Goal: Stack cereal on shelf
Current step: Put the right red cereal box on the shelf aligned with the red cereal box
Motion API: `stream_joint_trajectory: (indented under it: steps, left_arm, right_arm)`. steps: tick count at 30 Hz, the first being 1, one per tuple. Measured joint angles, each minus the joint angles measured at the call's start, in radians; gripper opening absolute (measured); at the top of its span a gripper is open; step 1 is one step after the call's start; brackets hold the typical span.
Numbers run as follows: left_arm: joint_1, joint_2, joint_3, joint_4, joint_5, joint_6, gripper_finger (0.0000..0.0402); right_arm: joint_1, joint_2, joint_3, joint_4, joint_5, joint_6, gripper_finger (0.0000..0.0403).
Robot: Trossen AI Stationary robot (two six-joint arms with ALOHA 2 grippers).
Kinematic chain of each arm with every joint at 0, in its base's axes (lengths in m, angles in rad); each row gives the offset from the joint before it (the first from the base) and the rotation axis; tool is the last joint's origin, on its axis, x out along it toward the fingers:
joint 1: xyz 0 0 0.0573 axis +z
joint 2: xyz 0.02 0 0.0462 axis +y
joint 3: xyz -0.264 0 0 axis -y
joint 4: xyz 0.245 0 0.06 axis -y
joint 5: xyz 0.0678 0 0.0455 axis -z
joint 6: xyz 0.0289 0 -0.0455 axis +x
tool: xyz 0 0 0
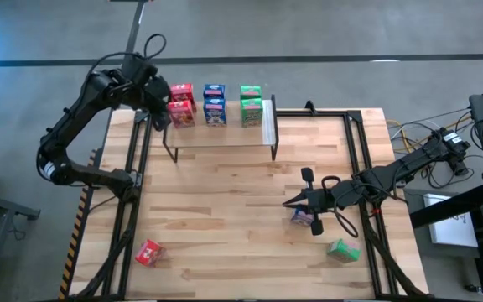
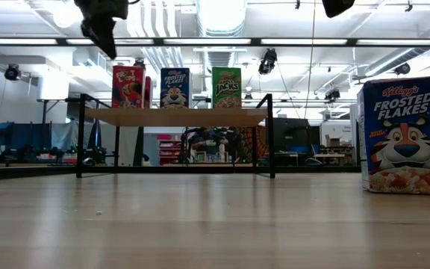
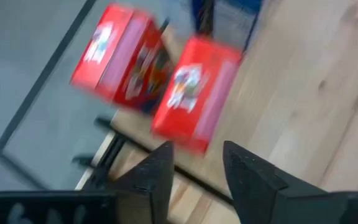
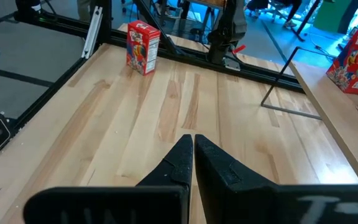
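6 cereal boxes on shelf, 3 on table

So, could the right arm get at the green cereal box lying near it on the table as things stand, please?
Probably yes. The green cereal box lies on bare tabletop just beside the right gripper, with only the blue cereal box close by, not between them. The gripper is shut, so it would need to open first.

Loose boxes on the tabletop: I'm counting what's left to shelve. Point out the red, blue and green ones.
red box (image 1: 149, 252), high view, its top face.
blue box (image 2: 407, 136), low view, its printed front.
green box (image 1: 342, 250), high view, its upper face.
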Motion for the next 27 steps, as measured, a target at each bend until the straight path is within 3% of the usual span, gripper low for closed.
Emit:
stream_joint_trajectory:
  steps: [4,14,18,27]
  left_arm:
    - [-0.001,-0.006,-0.001,-0.078,-0.11,-0.053,0.0084]
    - [-0.001,0.024,-0.012,-0.063,-0.065,-0.04,0.0006]
    - [-0.001,0.044,-0.016,-0.077,0.037,-0.014,0.0001]
    - [-0.001,0.088,-0.016,-0.067,0.03,-0.01,0.0001]
  right_arm:
    - [0.0,0.0,0.0,0.0,0.0,0.0,0.0009]
    - [0.0,0.0,0.0,-0.005,0.0,-0.001,0.0009]
    - [0.0,0.0,0.0,-0.008,0.0,-0.001,0.0009]
    - [0.0,0.0,0.0,-0.014,0.0,-0.001,0.0009]
